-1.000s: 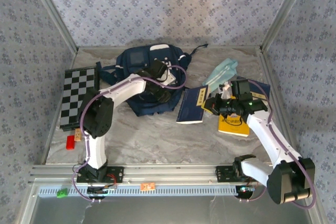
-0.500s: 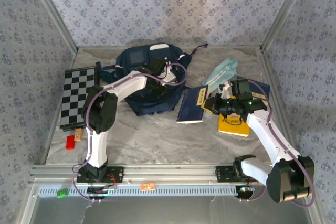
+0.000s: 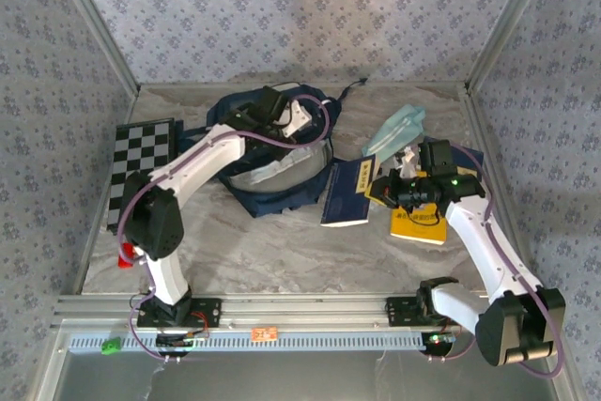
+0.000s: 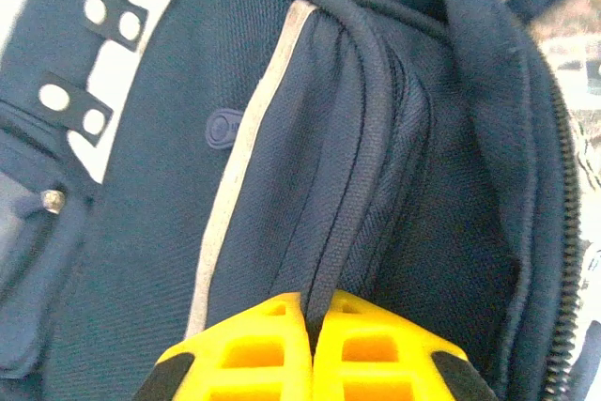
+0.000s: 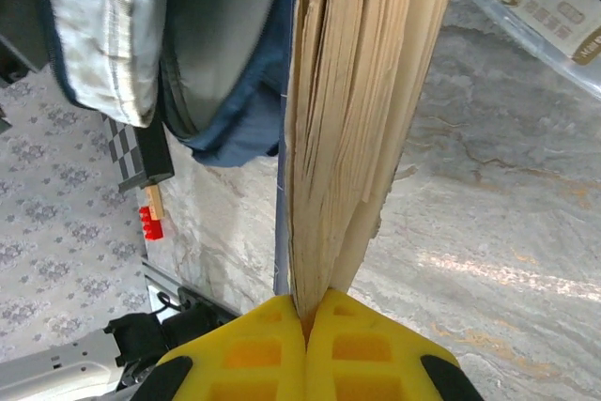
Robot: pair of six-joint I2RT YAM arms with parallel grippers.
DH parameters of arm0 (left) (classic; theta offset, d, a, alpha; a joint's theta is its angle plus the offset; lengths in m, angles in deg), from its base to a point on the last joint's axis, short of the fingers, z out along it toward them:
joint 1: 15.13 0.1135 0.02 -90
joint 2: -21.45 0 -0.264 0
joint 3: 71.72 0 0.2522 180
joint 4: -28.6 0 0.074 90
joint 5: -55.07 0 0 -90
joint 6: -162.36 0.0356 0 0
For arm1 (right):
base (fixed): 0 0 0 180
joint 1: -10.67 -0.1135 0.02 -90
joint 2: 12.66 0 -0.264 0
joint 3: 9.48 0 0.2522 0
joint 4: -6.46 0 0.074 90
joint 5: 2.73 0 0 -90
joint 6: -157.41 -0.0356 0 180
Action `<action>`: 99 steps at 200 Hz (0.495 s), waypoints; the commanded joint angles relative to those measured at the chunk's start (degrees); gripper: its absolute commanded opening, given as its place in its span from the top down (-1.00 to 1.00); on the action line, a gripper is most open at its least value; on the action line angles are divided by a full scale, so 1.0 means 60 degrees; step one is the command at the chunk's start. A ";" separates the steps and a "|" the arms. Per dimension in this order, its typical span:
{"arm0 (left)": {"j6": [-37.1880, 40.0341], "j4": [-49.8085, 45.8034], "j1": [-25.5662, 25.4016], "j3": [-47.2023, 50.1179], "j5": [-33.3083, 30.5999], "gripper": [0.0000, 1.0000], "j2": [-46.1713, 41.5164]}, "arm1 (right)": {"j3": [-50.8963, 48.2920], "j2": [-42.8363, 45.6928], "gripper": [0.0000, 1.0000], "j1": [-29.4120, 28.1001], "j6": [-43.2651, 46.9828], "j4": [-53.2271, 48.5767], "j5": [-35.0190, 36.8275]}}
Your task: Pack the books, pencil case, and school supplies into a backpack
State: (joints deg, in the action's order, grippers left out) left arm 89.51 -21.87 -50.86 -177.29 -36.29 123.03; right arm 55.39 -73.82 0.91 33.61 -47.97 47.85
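At the far middle of the table [image 3: 282, 251] the left tool [image 3: 286, 119] sits over the backpack [image 3: 272, 185]. In its wrist view the left tool [image 4: 310, 305] has its two yellow fingers [image 4: 254, 354] pressed flat together, pinching a raised fold of navy fabric beside a seam of the backpack [image 4: 282, 138]. From above, the bag's mouth gapes toward the near side and shows a pale lining.

To the right, the right tool [image 3: 387, 191] is closed on the right-hand edge of the navy book [image 3: 343, 196]. Its wrist view shows the right tool [image 5: 306, 315] with its jaws meeting tightly on the tan page edges of the navy book [image 5: 366, 91], a sliver of dark cover along their left side.

The yellow book [image 3: 418, 224] lies flat just right of the navy one, partly under the right arm. The mint pencil case [image 3: 394, 127] lies beyond them, toward the far right. A clear case [image 5: 535, 7] lies on the marbled surface in the upper right of the right wrist view.

The navy book carries a small yellow label [image 3: 362, 174] with dark characters too small to read. The yellow book's cover has dark lines of print, also unreadable. The clear case holds a tan card with blocks of blurred print. On the backpack there are white patches with pale studs [image 4: 94, 72], a pale stripe and a small oval embossed mark [image 4: 223, 125] whose lettering I cannot make out.

A checkered board [image 3: 141, 171] lies at the left.
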 commanded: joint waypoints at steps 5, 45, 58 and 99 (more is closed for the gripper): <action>0.0295 0.0336 -0.0059 -0.0653 -0.0539 1.00 -0.0747 | 0.0467 0.0292 1.00 -0.0590 -0.0292 0.0262 -0.0454; 0.0355 -0.0075 -0.0064 -0.1433 -0.0665 1.00 -0.0663 | 0.0391 -0.0550 1.00 -0.2105 -0.1752 0.2378 0.0045; 0.0321 -0.0103 -0.0066 -0.1551 -0.0657 1.00 -0.0710 | 0.0434 -0.1104 1.00 -0.2451 -0.2010 0.3183 0.0352; 0.0537 -0.0137 -0.0049 -0.1529 -0.0343 1.00 -0.1041 | 0.1039 -0.3187 1.00 -0.3151 -0.2438 0.5965 0.0888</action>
State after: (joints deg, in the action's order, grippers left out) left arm 91.85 -25.09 -51.03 -183.33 -39.49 121.19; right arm 56.70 -87.44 -16.25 21.45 -25.19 50.08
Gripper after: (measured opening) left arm 0.048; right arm 0.051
